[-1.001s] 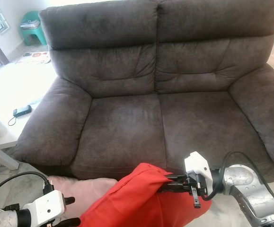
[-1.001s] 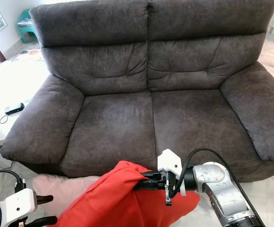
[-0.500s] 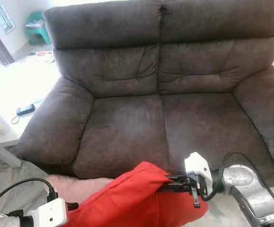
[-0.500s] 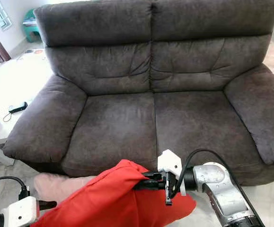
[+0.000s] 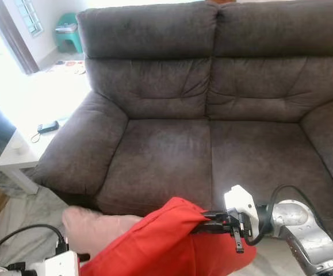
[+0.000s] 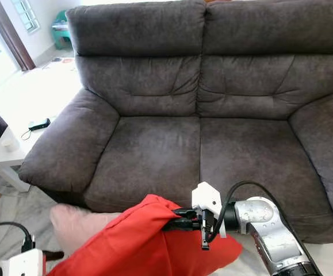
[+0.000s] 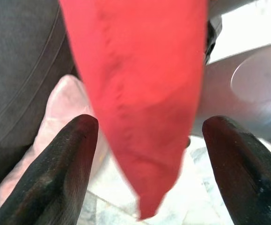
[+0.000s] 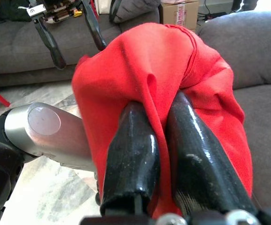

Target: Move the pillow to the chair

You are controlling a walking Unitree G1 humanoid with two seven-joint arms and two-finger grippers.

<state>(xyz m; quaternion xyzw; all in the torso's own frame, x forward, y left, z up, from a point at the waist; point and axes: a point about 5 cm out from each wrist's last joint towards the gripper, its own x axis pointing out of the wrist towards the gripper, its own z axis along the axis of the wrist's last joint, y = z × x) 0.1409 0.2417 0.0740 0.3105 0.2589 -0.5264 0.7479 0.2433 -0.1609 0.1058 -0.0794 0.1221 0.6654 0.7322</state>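
Observation:
A red pillow [image 5: 160, 247] hangs low in front of a dark grey two-seat sofa [image 5: 172, 149]. My right gripper [image 5: 199, 222] reaches in from the right and is shut on a fold at the pillow's upper edge; in the right wrist view both black fingers [image 8: 131, 140] pinch the red cloth. My left gripper [image 7: 151, 124] is at the bottom left, below the pillow's lower end. It is open, its two fingers [image 7: 60, 168] spread wide, with the pillow's lower corner [image 7: 144, 93] hanging between them.
A pale pink cushion [image 5: 94, 225] lies on the floor against the sofa's front, under the red pillow. A white side table [image 5: 22, 158] with a phone [image 5: 47, 126] stands left of the sofa's arm. A teal stool [image 5: 67, 34] is far back left.
The whole picture has shifted, so the camera has turned left: the sofa sits further right and more floor and table show. My left wrist sits lower in frame. The right grip is unchanged.

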